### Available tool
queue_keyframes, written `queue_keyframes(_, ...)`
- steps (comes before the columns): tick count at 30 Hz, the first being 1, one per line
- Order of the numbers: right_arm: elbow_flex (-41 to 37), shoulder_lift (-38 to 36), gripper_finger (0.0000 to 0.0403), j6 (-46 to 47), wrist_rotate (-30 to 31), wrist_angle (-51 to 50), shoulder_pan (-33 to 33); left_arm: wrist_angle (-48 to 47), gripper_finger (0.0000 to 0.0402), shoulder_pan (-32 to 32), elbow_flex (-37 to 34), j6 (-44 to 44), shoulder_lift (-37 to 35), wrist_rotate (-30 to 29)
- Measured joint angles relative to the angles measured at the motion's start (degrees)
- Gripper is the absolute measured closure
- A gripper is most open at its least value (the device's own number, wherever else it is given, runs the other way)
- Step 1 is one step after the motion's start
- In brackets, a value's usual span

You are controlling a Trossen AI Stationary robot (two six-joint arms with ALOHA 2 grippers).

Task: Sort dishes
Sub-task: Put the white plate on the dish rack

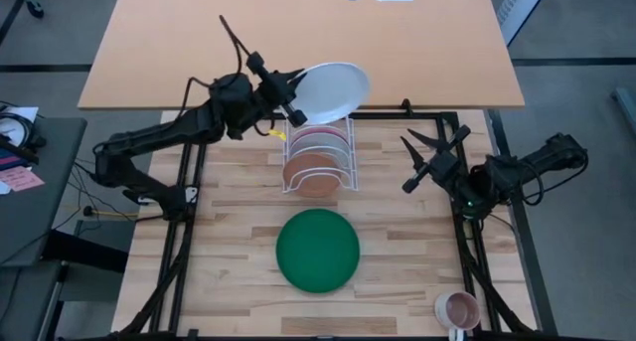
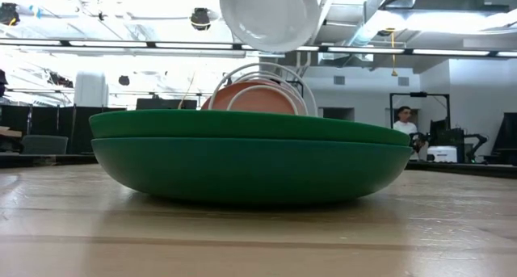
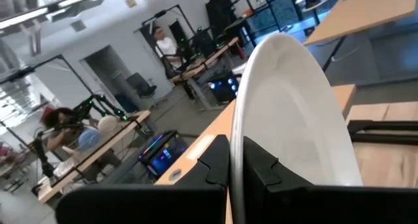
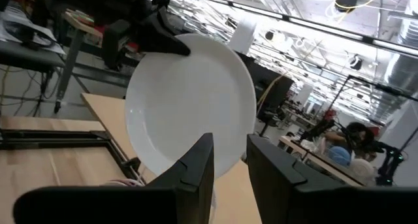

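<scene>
Presently the white plate [image 1: 333, 90] is held aloft at upper centre of the high view, above the wire rack [image 1: 318, 160], its rim clenched by the left end effector [image 1: 291, 104]. Pink plate [image 1: 320, 139] and brown plate [image 1: 313, 172] stand upright in the rack. Green plate [image 1: 317, 250] lies flat on the surface [image 1: 229, 252], lower centre. Right end effector [image 1: 429, 154] hangs at right, released, grasping nothing. Mug [image 1: 458, 309] sits lower right.

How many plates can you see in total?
4. The white plate is held in the air by the left arm's fingers, above the rack. The pink plate and the brown plate stand in the rack. The green plate lies on the table.
</scene>
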Motion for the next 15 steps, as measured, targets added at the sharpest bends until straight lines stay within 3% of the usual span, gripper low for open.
queue_keyframes(10, 0.0, 0.0, 0.0306, -0.11, 0.0, 0.0, 0.0, -2.04, 0.0401, 0.57, 0.02, 0.65, 0.12, 0.04)
queue_keyframes(15, 0.0, 0.0, 0.0306, -0.11, 0.0, -0.02, 0.02, -3.75, 0.0401, 2.51, -0.42, 0.71, 0.1, 3.76)
